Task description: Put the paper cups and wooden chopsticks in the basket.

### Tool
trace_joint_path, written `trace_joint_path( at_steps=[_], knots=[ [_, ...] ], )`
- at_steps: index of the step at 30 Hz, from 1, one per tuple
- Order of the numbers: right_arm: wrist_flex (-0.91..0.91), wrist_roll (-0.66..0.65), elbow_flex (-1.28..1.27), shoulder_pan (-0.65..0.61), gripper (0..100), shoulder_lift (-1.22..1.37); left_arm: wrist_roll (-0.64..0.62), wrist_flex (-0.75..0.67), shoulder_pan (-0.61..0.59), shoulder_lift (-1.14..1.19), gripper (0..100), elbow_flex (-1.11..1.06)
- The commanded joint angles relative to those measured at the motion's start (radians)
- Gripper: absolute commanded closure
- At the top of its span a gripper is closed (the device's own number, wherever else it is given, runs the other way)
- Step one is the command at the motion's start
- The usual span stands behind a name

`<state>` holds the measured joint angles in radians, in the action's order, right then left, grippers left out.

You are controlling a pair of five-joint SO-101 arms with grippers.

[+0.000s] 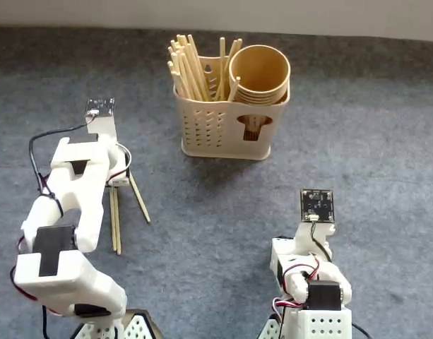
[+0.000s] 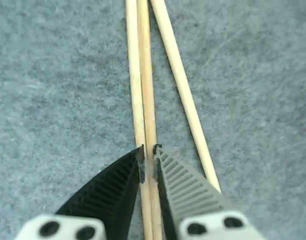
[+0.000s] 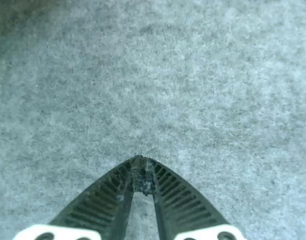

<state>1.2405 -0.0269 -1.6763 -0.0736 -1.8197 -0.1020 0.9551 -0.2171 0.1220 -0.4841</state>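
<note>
Three wooden chopsticks (image 1: 116, 226) are seen lying on the grey mat (image 1: 223, 212), well apart from the basket (image 1: 209, 131), in which stacked paper cups (image 1: 262, 70) and more sticks (image 1: 191, 67) are stood. The left gripper (image 2: 149, 162) is narrowed onto one chopstick (image 2: 146, 75) of a touching pair, partway along its length. The sticks are judged light, stiff and smooth, so the grip may let the stick swing, and its neighbour could be dragged along. The right gripper (image 3: 141, 182) is closed, with nothing held.

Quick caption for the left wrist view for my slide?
Left gripper pinching the middle chopstick on the grey mat, two other chopsticks beside it.
</note>
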Motion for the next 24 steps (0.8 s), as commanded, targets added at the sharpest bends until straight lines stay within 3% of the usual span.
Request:
trace_joint_path(
  at_steps=[1, 10, 18, 24],
  knots=[
    [0.007, 0.006, -0.153, 0.012, 99.3, -0.015, 0.0, 0.011, 0.036, -0.027, 99, 0.042],
    [0.007, 0.006, -0.153, 0.012, 99.3, -0.015, -0.003, 0.106, 0.054, -0.303, 99, 0.035],
    [0.007, 0.006, -0.153, 0.012, 99.3, -0.015, -0.005, 0.135, 0.061, -0.335, 99, 0.033],
    [0.007, 0.006, -0.153, 0.012, 99.3, -0.015, -0.009, 0.02, 0.053, -0.136, 83, 0.039]
  ],
)
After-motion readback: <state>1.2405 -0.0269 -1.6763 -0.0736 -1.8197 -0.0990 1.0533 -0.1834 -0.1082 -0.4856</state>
